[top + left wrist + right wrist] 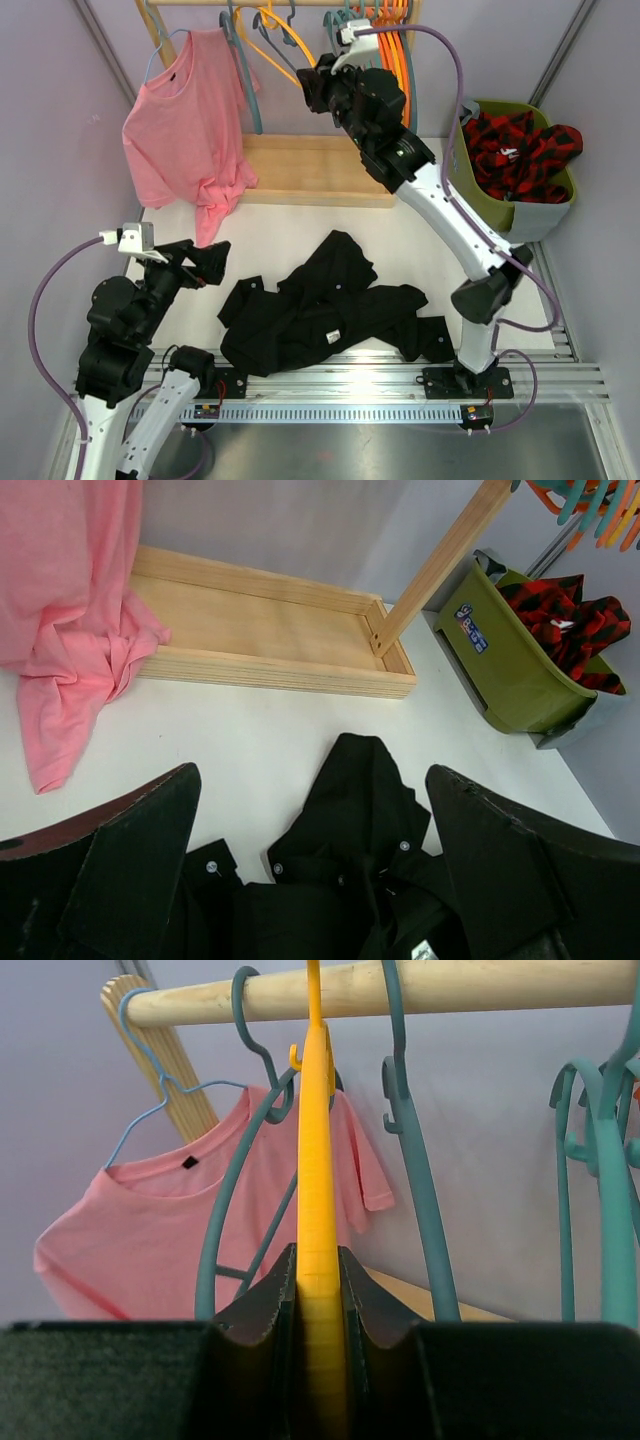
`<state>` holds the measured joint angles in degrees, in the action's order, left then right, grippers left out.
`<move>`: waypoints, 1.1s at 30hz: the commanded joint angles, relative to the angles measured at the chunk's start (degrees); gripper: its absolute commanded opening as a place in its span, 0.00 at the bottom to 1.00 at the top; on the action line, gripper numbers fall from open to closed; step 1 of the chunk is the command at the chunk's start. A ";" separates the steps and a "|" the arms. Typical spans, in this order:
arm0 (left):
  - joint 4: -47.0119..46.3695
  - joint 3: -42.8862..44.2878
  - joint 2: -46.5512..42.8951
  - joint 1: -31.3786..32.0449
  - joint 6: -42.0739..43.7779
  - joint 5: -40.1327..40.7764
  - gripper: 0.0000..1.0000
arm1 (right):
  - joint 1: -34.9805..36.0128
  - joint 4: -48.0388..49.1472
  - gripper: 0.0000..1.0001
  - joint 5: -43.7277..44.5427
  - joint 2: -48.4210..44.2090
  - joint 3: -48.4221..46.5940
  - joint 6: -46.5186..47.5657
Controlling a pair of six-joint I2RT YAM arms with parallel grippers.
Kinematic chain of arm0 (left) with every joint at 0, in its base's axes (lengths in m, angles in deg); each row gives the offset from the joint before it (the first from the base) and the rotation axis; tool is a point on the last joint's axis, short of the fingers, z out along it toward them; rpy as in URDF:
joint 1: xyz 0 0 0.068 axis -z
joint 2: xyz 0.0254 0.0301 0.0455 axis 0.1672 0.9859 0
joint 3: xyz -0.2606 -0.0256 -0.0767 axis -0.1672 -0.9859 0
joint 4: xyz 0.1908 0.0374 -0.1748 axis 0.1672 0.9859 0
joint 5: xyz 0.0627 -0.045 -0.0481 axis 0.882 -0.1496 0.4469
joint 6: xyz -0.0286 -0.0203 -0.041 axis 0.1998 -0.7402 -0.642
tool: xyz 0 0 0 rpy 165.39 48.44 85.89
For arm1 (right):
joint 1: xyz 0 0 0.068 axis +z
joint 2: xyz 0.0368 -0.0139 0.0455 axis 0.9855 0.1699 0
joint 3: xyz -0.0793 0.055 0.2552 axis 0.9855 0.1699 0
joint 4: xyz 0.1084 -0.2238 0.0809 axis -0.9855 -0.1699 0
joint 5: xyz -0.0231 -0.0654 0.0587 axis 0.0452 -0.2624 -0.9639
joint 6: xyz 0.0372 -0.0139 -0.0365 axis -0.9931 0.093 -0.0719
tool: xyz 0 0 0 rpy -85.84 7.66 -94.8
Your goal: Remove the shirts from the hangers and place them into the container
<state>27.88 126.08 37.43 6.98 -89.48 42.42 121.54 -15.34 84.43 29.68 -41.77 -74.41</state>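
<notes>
Two claws — right claw (318,1295) tight around yellow hanger (314,1160), left claw (312,800) wide over black shirt (320,310).

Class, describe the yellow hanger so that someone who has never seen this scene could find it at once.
Find the wooden rail running along the top. Right of the pink t-shirt, the yellow hanger is pinched in the right claw. It is the only yellow one in a claw; its nearest neighbours are teal hangers.

i count one pink shirt (185,130), one black shirt (320,310), one plaid shirt (520,150), one basket (547,215), at least two yellow hangers (318,1210), one blue wire hanger (137,1127), at least three teal hangers (420,1190) and several orange hangers (403,65).
</notes>
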 commanded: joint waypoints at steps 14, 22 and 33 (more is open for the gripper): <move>-0.67 1.51 -1.73 0.01 0.20 -0.48 0.99 | 2.98 -9.57 0.15 13.71 5.38 -10.33 3.29; 0.21 3.27 -2.60 0.01 -0.50 -0.49 0.99 | 3.59 -14.50 0.99 10.73 -2.34 -0.01 2.59; 1.35 1.61 -3.40 0.01 -1.64 1.45 0.99 | 24.40 -12.19 0.99 18.54 -31.80 49.75 -5.99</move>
<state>30.63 128.33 34.85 6.98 -89.96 42.88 142.34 -26.60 97.83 -0.96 0.15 -74.06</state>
